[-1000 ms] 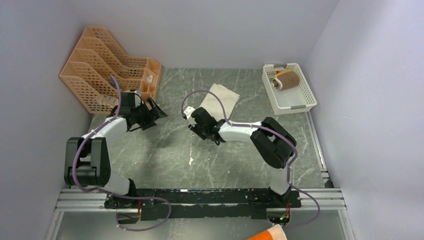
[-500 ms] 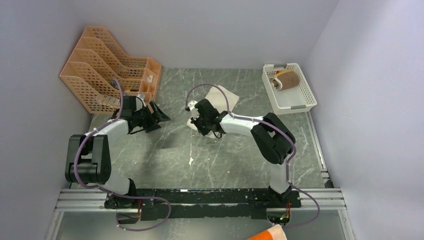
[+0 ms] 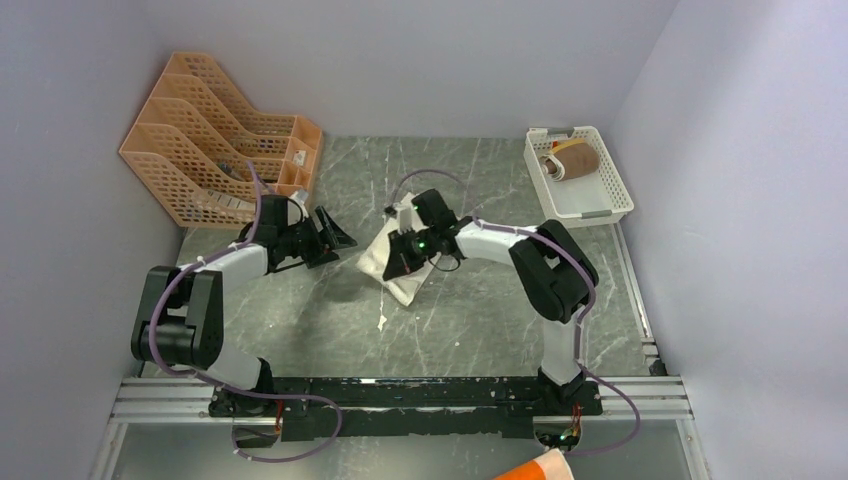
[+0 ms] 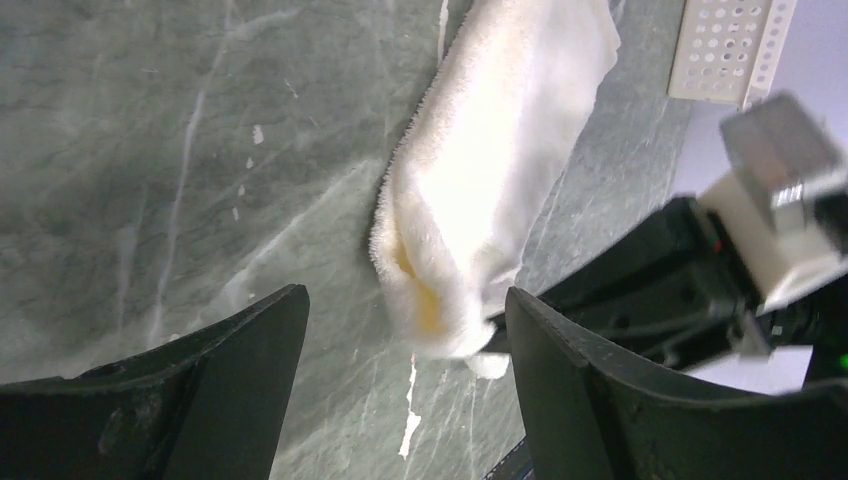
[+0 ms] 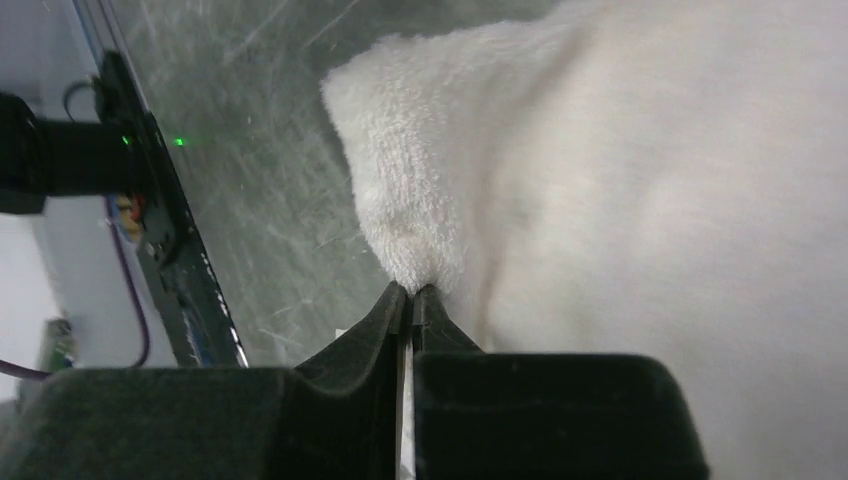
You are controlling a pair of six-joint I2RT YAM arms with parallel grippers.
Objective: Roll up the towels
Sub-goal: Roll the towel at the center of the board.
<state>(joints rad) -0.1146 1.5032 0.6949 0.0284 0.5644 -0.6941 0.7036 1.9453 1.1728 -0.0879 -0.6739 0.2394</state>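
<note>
The left arm (image 3: 235, 262) and right arm (image 3: 490, 240) share white links, black joints, looping purple cables (image 3: 428, 174) and black wedge-shaped claw fingers (image 4: 600, 380).

Right gripper (image 3: 404, 262) has gone from the middle of the table (image 3: 480, 300) out to the cream towel (image 3: 378, 262) at the back, then come back toward the near left with it. Its jaws have closed and now pinch a fold of the towel's edge. The towel no longer lies flat at the back. It has been dragged toward the left arm and doubled over into a bunched, elongated heap. Left gripper (image 3: 338, 236) has slid right and now sits just beside the towel's end, not touching it.
</note>
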